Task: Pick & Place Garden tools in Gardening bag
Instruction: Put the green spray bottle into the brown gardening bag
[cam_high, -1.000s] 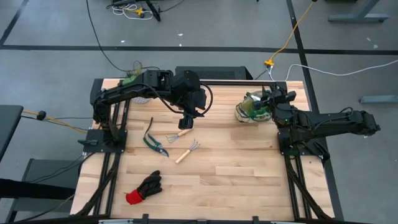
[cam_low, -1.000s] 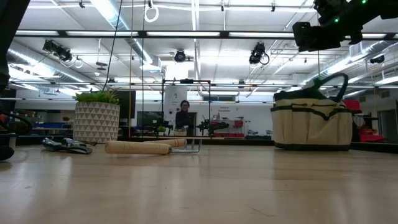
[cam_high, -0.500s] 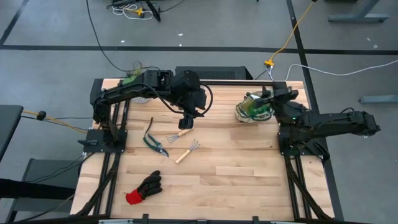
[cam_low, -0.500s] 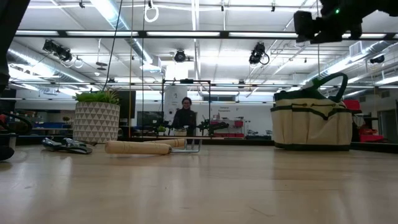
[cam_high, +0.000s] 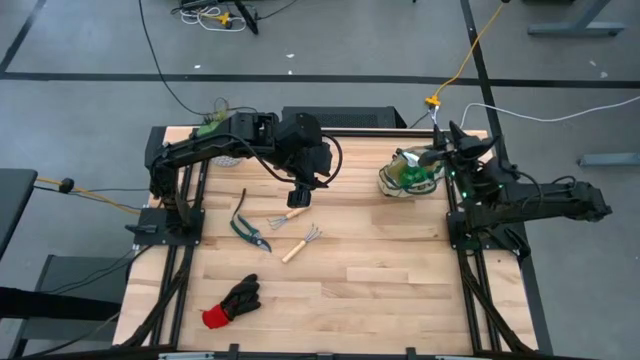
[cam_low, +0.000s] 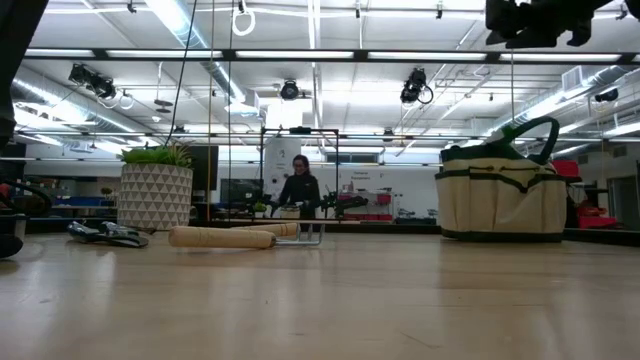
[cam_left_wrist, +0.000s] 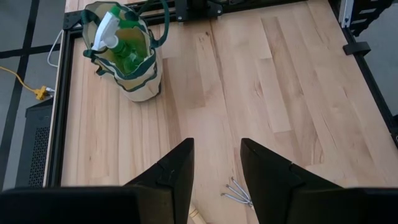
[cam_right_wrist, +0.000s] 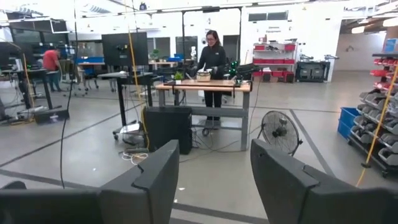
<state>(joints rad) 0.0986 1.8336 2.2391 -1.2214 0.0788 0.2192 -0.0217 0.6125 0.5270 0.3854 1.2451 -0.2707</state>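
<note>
Left end effector (cam_high: 299, 197) hangs over the fork (cam_high: 290, 215) mid-bench, fingers apart and nothing in them (wrist cam shows bare wood between the tips, tines just below).

Going L to R on the bench: glove (cam_high: 232, 301) sits near the front-left, well apart from everything. Shears (cam_high: 246, 227) lie just left of the fork, rake (cam_high: 300, 243) just in front of it. None of those 4 are in the bag (cam_high: 405, 174) yet. Bag's at the back-right, upright, and the spray bottle (cam_left_wrist: 118, 38) is already inside w/ its white head poking out. So I'd call it 1 of 5 done, 4 left.

Right end effector (cam_high: 455, 150) is up beside the bag, raised and aimed out at the room; fingers spread, empty.

Other stuff: plant pot (cam_low: 156, 196) at the back-left behind the left arm, not part of the job. Person (cam_right_wrist: 213, 65) at a desk way off in the room. Nothing blocks the run from fork to bag imo, but the right arm still rising next to the bag could crowd a drop.
</note>
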